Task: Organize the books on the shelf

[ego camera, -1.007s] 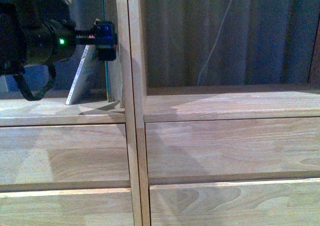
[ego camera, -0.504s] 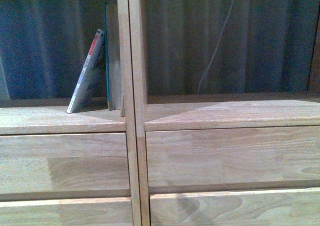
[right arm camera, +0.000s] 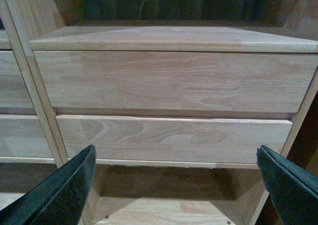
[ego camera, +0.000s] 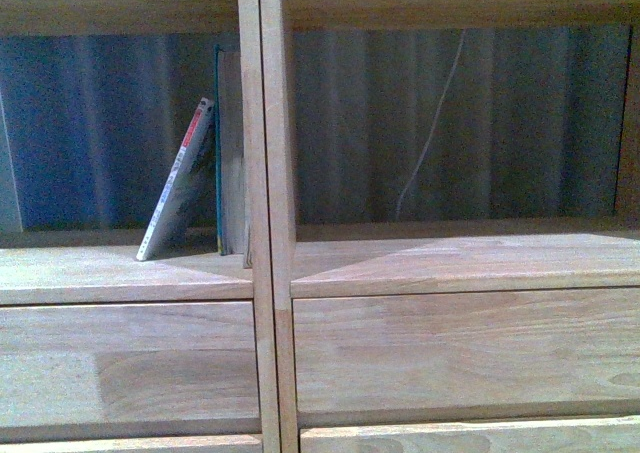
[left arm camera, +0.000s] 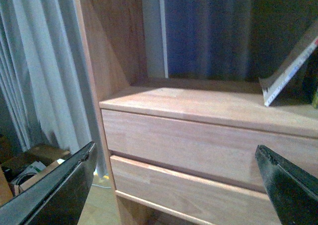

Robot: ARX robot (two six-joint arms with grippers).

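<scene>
The light-wood shelf fills the front view. In its left compartment the pale paperback, with a red-and-white spine, leans to the right against the slim teal-edged book. That book stands upright against the central upright. Neither gripper shows in the front view. My left gripper is open and empty in front of the left drawer fronts. The paperback stands well beyond it on the board above. My right gripper is open and empty before the right drawer fronts.
A white cable hangs behind the right compartment. Grey curtains hang beside the shelf's left side, with a cardboard box on the floor. An open compartment lies under the right drawers.
My left arm, which was at the books a second ago, has gone out of the front view. The shelf now sits lower in the picture and its upper board shows.
</scene>
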